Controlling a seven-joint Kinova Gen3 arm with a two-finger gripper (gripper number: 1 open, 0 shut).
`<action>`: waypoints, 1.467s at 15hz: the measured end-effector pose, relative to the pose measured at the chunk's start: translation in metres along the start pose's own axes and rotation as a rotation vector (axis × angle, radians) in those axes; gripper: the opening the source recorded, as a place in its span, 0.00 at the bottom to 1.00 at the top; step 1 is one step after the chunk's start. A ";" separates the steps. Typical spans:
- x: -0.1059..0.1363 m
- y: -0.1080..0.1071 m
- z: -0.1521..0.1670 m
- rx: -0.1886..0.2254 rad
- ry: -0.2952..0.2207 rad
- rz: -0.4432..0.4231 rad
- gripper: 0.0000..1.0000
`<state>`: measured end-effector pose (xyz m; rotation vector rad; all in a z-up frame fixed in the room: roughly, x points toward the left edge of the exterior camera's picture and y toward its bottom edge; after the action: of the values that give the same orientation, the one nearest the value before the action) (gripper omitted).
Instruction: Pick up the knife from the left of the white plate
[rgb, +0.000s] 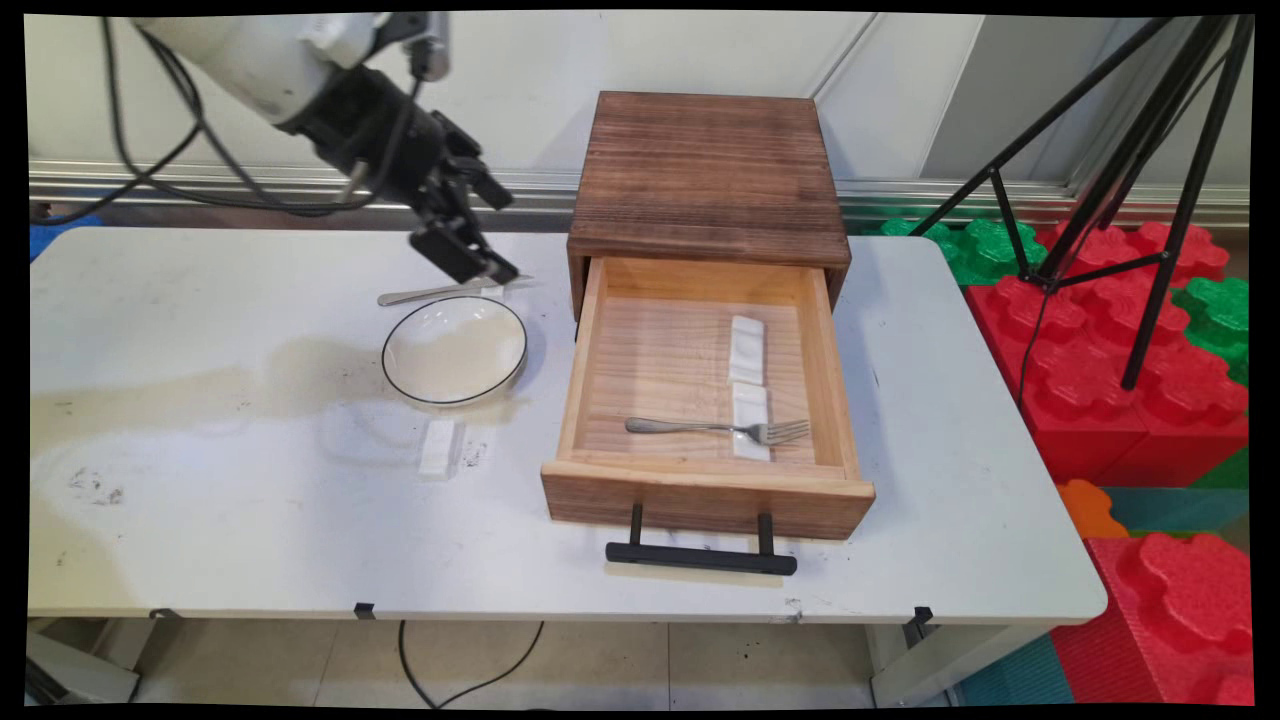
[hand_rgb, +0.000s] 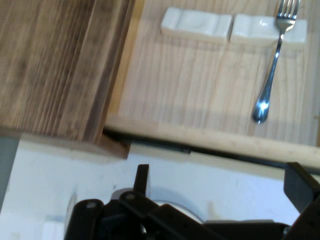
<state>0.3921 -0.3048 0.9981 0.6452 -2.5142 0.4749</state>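
RISK: wide-open jaws are hanging well above a silver utensil (rgb: 440, 292) left of the drawer (rgb: 600, 400), too high to nudge it into the plate (rgb: 455, 350) | COUNTER (rgb: 200, 520): a white rest (rgb: 440, 448) is lying nearest, the empty plate beyond | DRAWER: standing open, holding a fork (rgb: 690, 426) and two more rests (rgb: 748, 350)

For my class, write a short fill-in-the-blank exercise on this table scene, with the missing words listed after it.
1. The fork lies inside the open ____ of the wooden box.
2. The fork's tines rest on one of two white ____.
3. The white bowl stands on the table, to the ____ of the box in the main view.
4. The tool is well above a ____ lying behind the bowl.

Missing words: drawer; rests; left; knife
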 end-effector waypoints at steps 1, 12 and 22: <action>-0.004 0.000 -0.005 0.004 -0.002 -0.005 1.00; -0.052 0.001 -0.053 0.046 -0.035 -0.047 1.00; -0.062 -0.026 -0.070 0.077 -0.097 -0.030 1.00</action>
<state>0.4802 -0.2738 1.0271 0.7507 -2.5837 0.5436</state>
